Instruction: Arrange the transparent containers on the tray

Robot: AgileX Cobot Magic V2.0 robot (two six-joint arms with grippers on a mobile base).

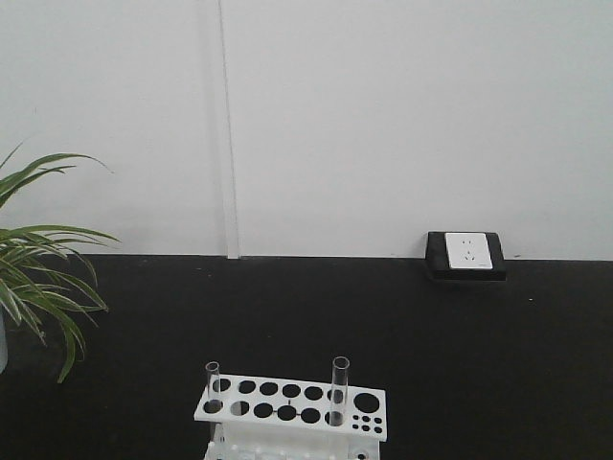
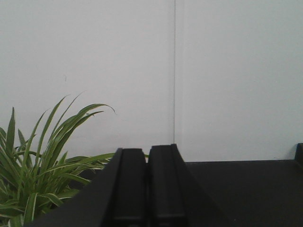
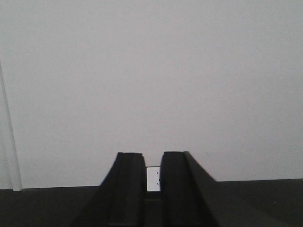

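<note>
Exterior front-facing showed two transparent containers (image 1: 339, 388) upright in a white rack (image 1: 287, 402), rims up, presumably for grasping, the tray unseen, while the left end effector (image 2: 147, 189) was pressed together and the right end effector (image 3: 152, 189) slightly apart, both empty.

Front camera level, facing white wall (image 1: 383, 125). Wrist cameras sit close behind left black pincer (image 2: 147, 152) and right black pincer (image 3: 152, 158). Beyond the tips: green strap-leaved plant (image 2: 35, 187), white wall socket (image 3: 152, 178), both shared with front view.

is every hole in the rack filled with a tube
No, the rack holds only a left tube and a right tube; its other holes are empty.
</note>
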